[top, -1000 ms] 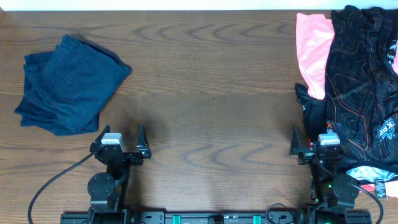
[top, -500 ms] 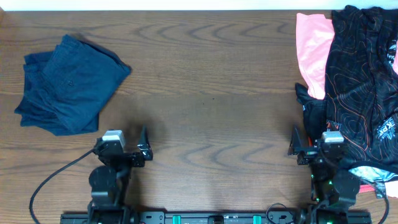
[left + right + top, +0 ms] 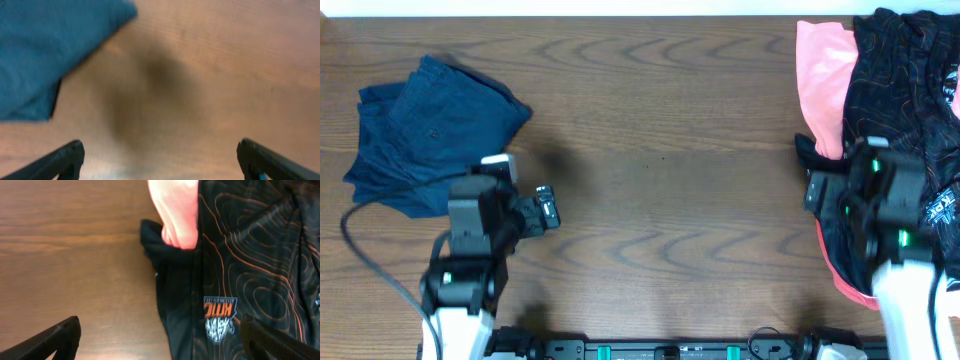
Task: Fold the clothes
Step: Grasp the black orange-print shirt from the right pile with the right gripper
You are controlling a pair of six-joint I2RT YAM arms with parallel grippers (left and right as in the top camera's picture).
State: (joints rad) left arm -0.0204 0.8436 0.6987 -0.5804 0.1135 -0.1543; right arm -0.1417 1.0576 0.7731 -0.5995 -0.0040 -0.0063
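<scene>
Three garments: navy garment [image 3: 425, 135], pink garment [image 3: 823, 80], black patterned garment [image 3: 905, 90]. Two arms: left arm [image 3: 470, 250], right arm [image 3: 890, 205].

The overhead camera looked straight down on the whole table [image 3: 660, 130] from above. The left wrist camera pointed down at close range, blurred, and shared a corner of the blue garment [image 3: 40, 50]. The right wrist camera, equally near, shared the black patterned shirt [image 3: 250, 255].

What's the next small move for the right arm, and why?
Likely lower the right pincer onto the edge of the black shirt and pinch it. The pincer hovers open and empty above it. The shirt lies crumpled against a pink garment, while the blue garment looks folded already.
</scene>
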